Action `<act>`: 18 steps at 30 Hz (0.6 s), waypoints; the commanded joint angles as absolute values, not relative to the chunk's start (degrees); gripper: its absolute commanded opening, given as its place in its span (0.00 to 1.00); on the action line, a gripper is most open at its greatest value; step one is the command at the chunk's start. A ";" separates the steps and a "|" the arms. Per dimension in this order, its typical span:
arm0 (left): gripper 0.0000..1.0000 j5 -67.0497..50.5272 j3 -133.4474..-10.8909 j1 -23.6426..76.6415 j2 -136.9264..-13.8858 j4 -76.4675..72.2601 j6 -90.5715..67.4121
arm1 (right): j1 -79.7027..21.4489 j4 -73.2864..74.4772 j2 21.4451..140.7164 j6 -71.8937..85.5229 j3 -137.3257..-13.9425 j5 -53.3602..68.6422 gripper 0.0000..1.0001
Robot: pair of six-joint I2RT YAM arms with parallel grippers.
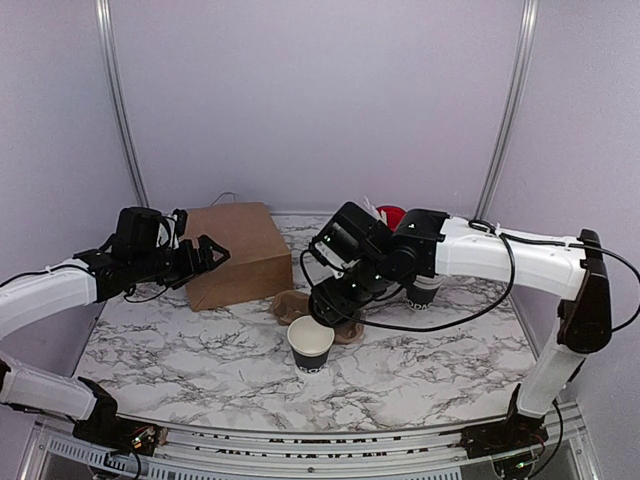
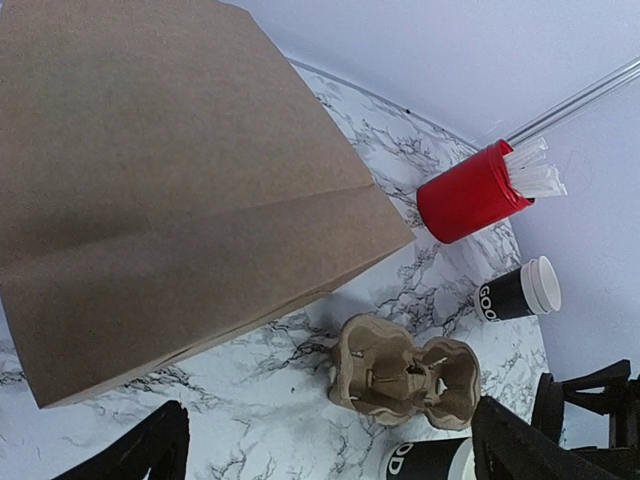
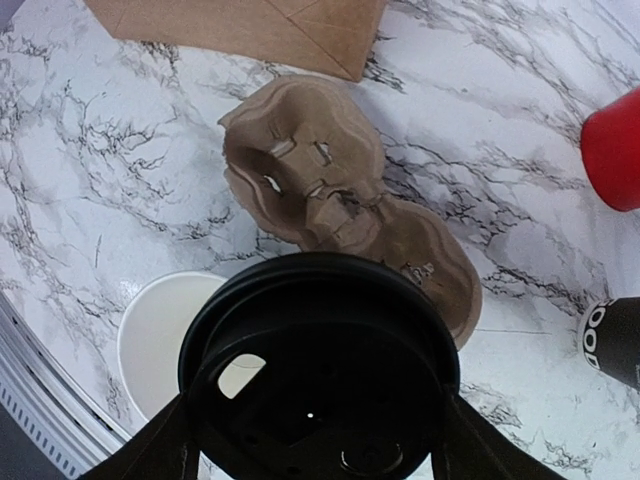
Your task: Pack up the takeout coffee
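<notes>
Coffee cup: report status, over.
Left gripper open, hovering by paper bag. Right gripper shut on black lid, held over the cup. Cup upright, uncovered. Cardboard carrier beside cup, not blocking.

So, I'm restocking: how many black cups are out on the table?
2. An open cup stands near the front, beside the cardboard carrier; a second cup stands by the red cup. That one looks like a nested stack, hiding more.

It was a robot lab cell: plain lilac panels (image 1: pixel 320 100) on aluminium posts (image 1: pixel 118 100) enclosed a marble-patterned table (image 1: pixel 200 360).
</notes>
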State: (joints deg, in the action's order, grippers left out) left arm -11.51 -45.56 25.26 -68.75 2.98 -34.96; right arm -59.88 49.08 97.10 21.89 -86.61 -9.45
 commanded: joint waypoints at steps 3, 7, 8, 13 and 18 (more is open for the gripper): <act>0.99 -18.58 -40.75 27.39 -65.82 -0.85 -38.83 | -62.05 51.88 100.89 17.76 -92.46 -6.70 0.75; 0.99 -19.47 -38.48 30.46 -65.89 -1.33 -40.19 | -63.03 53.59 103.03 16.74 -94.65 -6.39 0.75; 0.99 -19.63 -38.13 31.10 -66.10 -1.54 -40.64 | -63.12 53.81 103.32 16.54 -95.01 -6.23 0.75; 0.99 -19.54 -36.77 33.58 -66.84 -3.04 -41.81 | -63.75 54.75 104.91 15.97 -96.40 -5.10 0.75; 0.99 -19.34 -35.83 34.81 -67.19 -3.95 -42.55 | -64.46 56.44 106.50 15.42 -97.74 -4.86 0.75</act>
